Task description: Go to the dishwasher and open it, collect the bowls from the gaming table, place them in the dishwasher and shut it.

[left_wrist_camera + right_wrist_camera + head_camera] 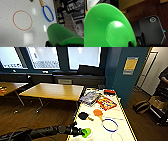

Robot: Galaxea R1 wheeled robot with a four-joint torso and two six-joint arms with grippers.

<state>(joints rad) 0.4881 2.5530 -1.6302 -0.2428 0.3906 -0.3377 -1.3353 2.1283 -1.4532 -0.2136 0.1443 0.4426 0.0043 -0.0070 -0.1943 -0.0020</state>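
Lime-green round plastic bowl sits clamped in your left pincer, above the white yellow-edged surface. Right pincer's state: cannot tell. Blue ring lies nearby.

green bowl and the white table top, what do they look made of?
Green bowl: likely plastic, glossy; even saturated colour, soft highlights on the inner curve, thin smooth rim.
Gaming table top: looks like white laminate or painted board, semi-gloss; it mirrors ceiling lights as blurred patches and carries a regular grid of small dark dots. Yellow edge strip seen in the head view. Exact material cannot be told.
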